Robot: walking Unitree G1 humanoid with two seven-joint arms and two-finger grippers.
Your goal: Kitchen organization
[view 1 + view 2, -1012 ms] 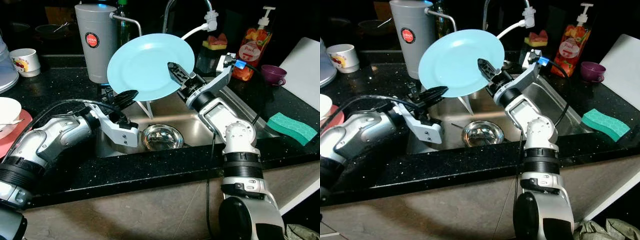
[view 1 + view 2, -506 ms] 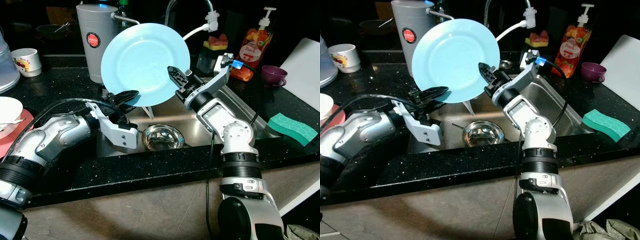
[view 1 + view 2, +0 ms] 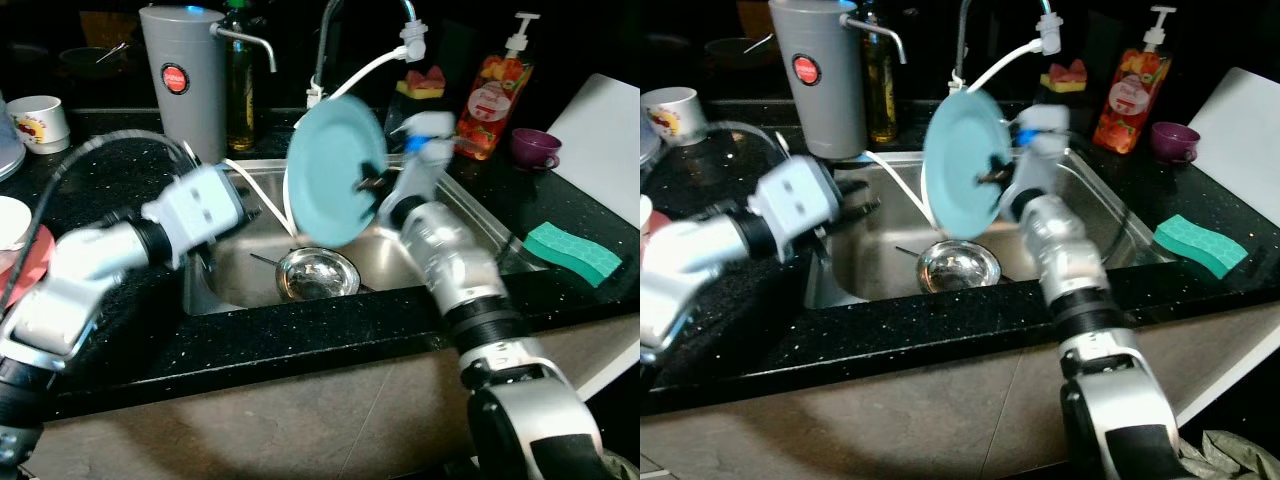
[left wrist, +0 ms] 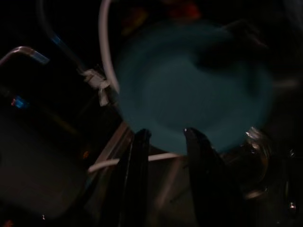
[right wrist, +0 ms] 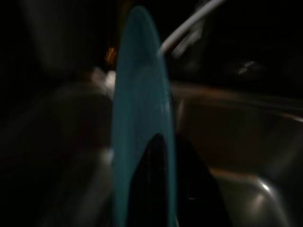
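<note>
The light blue plate (image 3: 335,168) hangs over the sink (image 3: 470,215), turned nearly on edge, its face toward the robot's left. The right gripper (image 3: 368,182) has it pinched at the rim; in the right wrist view the black fingers (image 5: 163,189) close on either side of the thin edge of the plate, so the hold looks firm, though the blur makes the exact contact hard to judge. Below the plate a round steel bowl (image 3: 317,273) sits on the sink floor.

The left gripper (image 4: 165,142) is off the plate, drawn to the left side of the basin. From its wrist camera the two fingers (image 4: 137,161) stand a narrow gap apart with nothing between them, the plate's face beyond their tips.

Behind the sink stand a grey water filter canister (image 3: 183,80), the tap (image 3: 405,30) with its white hose and an orange soap bottle (image 3: 487,90). A green sponge (image 3: 565,252) lies on the black counter (image 3: 300,330) to the right, a purple cup (image 3: 535,148) farther back.
</note>
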